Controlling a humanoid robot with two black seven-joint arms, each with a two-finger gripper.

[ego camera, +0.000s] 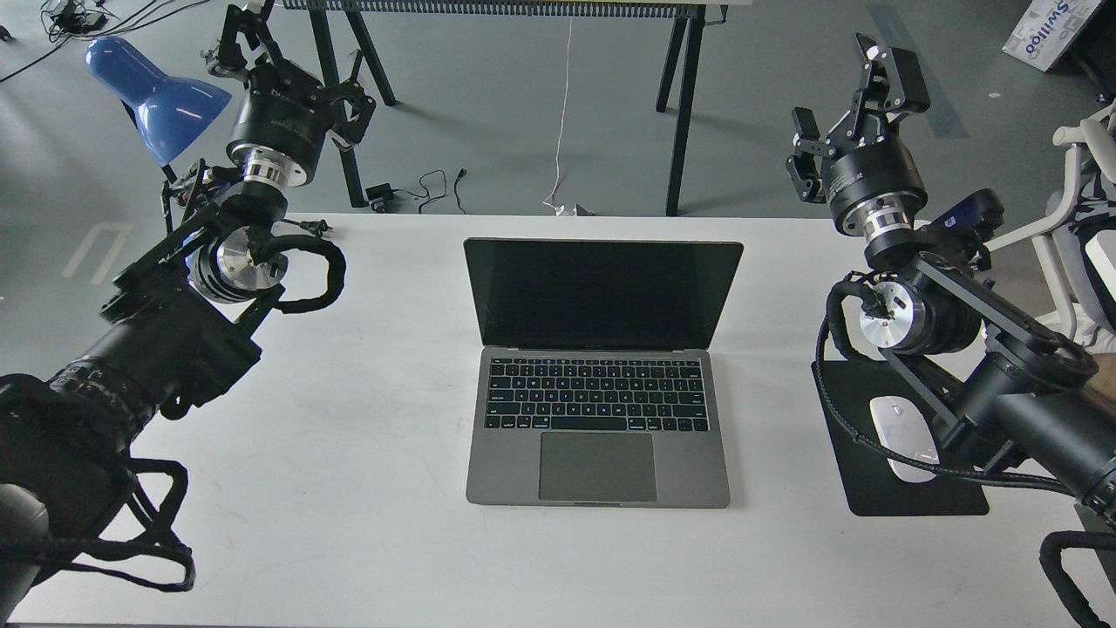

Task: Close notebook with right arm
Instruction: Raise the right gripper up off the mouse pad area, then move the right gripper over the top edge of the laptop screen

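The notebook [598, 375] stands open in the middle of the white table [349, 436], its grey base flat and its black screen raised and leaning a little back toward the far edge of the table. The top edge of the screen is free, with nothing touching it, and bare table lies all around the base: a wide strip on the left, a smaller strip on the right, and some room in front.

To the right of the notebook, apart from it, lies a black mouse pad [859, 471] with a white mouse [902, 436] on it. The right arm [950, 349] passes over this pad and rises to the right claw [841, 105], which is held high above the far right corner of the table, well apart from the screen. Its two fingers stand wide apart and hold nothing.

On the other side the left arm [157, 340] reaches up to the left claw [288, 52] near a blue lamp [157, 92]. This claw is dark against the background, but its fingers stand wide apart and hold nothing.
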